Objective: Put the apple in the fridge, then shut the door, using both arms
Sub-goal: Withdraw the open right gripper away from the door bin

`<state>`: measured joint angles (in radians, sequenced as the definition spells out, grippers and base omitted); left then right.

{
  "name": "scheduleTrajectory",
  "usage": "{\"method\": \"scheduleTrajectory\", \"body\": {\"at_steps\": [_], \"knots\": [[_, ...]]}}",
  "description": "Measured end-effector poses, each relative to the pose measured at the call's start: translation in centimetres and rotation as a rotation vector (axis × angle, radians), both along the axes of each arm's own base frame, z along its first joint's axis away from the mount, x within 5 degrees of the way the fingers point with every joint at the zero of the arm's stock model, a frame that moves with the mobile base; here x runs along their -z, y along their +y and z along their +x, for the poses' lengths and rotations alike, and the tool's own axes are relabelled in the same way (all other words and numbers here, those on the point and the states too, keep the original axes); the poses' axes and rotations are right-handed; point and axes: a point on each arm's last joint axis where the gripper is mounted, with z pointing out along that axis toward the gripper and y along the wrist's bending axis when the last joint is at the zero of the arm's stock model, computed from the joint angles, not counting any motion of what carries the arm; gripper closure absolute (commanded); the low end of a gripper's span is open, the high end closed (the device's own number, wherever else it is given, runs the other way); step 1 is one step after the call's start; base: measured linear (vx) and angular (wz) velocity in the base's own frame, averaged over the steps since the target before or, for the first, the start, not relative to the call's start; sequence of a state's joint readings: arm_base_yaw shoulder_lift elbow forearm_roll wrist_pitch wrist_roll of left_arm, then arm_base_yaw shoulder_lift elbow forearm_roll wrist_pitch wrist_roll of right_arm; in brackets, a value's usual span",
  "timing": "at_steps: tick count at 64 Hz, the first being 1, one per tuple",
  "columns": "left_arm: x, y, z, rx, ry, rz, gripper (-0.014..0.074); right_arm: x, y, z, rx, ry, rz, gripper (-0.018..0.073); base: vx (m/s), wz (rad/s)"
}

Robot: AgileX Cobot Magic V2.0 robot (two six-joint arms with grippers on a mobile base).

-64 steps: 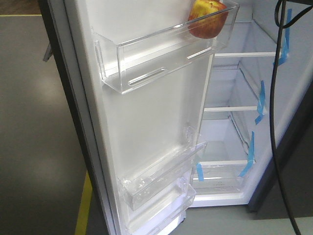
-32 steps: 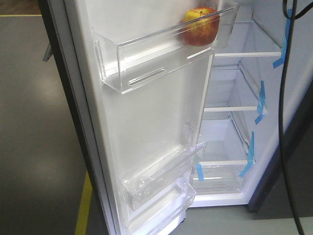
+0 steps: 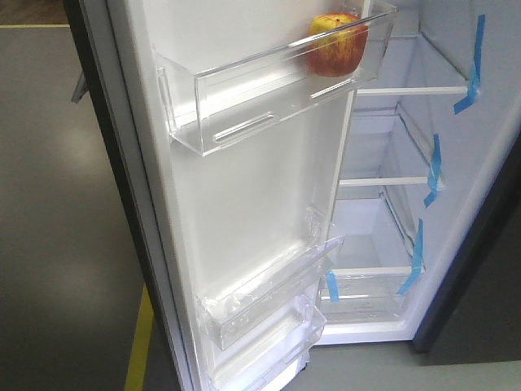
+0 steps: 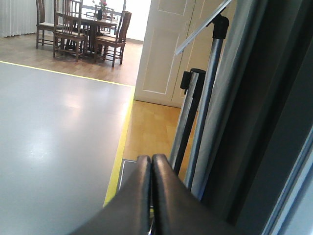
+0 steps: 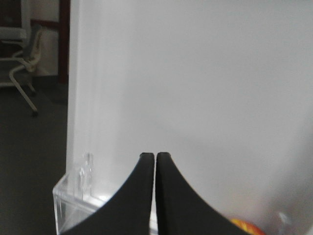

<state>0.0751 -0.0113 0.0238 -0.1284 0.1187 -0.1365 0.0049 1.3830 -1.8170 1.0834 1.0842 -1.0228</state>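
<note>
1. The left gripper (image 4: pixel 150 157) had its two dark fingers pressed flat together with nothing between them. It pointed out over grey floor towards a yellow floor line (image 4: pixel 119 161) and two metal posts (image 4: pixel 195 122).
2. The right gripper (image 5: pixel 155 155) was likewise pinched closed and empty. It faced the white inner face of the door (image 5: pixel 195 73), just above a clear top bin (image 5: pixel 68 198).
3. The apple (image 3: pixel 335 42) sat inside that top bin at the end nearer the fridge (image 3: pixel 456 163), resting on the bin floor. Neither gripper touched it.
4. The door stood wide open. Two lower bins (image 3: pixel 260 305) on it held nothing that could be seen.
5. Beyond the door, the white shelves (image 3: pixel 411 90) looked bare, and strips of blue tape (image 3: pixel 435 167) marked the right-hand lining.
6. By my judgement the placing was done and only the closing was left.
7. The door looked stiff and fairly heavy, and it would swing on its hinge rather than flex.
8. The best contact looked to be a flat push on its dark outer face near the free edge.
9. The thin clear bins looked brittle and poor to push on.
10. The apple was firm, glossy and round, so a hard swing might roll it along the bin.
</note>
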Motion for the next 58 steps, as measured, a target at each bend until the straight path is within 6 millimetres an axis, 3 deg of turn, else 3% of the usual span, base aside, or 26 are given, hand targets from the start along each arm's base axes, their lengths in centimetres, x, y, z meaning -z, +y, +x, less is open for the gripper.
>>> {"method": "scheduleTrajectory", "body": {"at_steps": [11, 23, 32, 39, 58], "knots": [[0.0, 0.0, 0.0, 0.0, 0.0, 0.0, 0.0602, 0.0, -0.6, -2.2, 0.077, 0.063, -0.1, 0.0563, 0.0, 0.0], [-0.1, 0.0, 0.0, -0.001, -0.008, -0.002, 0.0602, 0.6, -0.9, -4.4, 0.13, 0.063, -0.069, 0.0563, 0.0, 0.0], [-0.1, 0.0, 0.0, 0.0, -0.012, -0.019, 0.0602, 4.2, -1.4, -5.2, 0.219, 0.114, -0.022, 0.0563, 0.0, 0.0], [-0.2, -0.1, 0.0, 0.005, -0.025, -0.102, 0.0602, 8.8, -1.8, -6.8, 0.283, 0.187, 0.005, 0.0563, 0.0, 0.0], [-0.8, -0.1, 0.0, 0.006, -0.115, -0.482, 0.0602, 16.6, -2.2, -15.5, 0.333, 0.195, 0.041, 0.0563, 0.0, 0.0]]}}
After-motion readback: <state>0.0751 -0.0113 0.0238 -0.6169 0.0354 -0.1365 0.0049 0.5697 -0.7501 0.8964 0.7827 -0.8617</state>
